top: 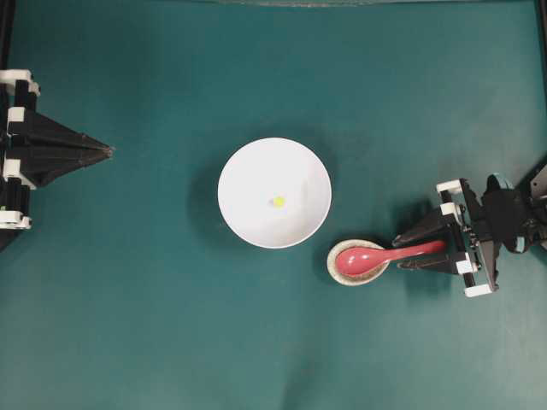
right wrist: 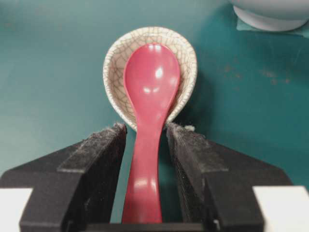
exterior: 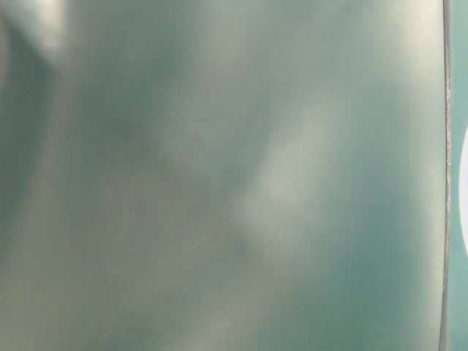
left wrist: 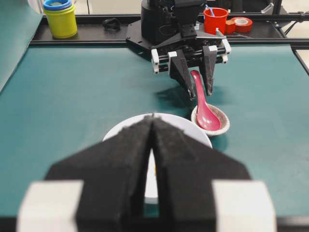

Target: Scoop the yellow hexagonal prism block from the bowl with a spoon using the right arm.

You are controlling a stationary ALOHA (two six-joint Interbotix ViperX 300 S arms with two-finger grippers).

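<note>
Here, the right gripper [top: 416, 251] is straddling the spoon [top: 385, 256], its jaws open on either side of the handle and not yet pinching, while the scoop is lying in the spoon rest [top: 359, 262] just beside the bowl [top: 256, 166]. The yellow block [top: 279, 202] is sitting mid-bowl; across the bowl, the left gripper [top: 108, 152] is waiting closed.
</note>
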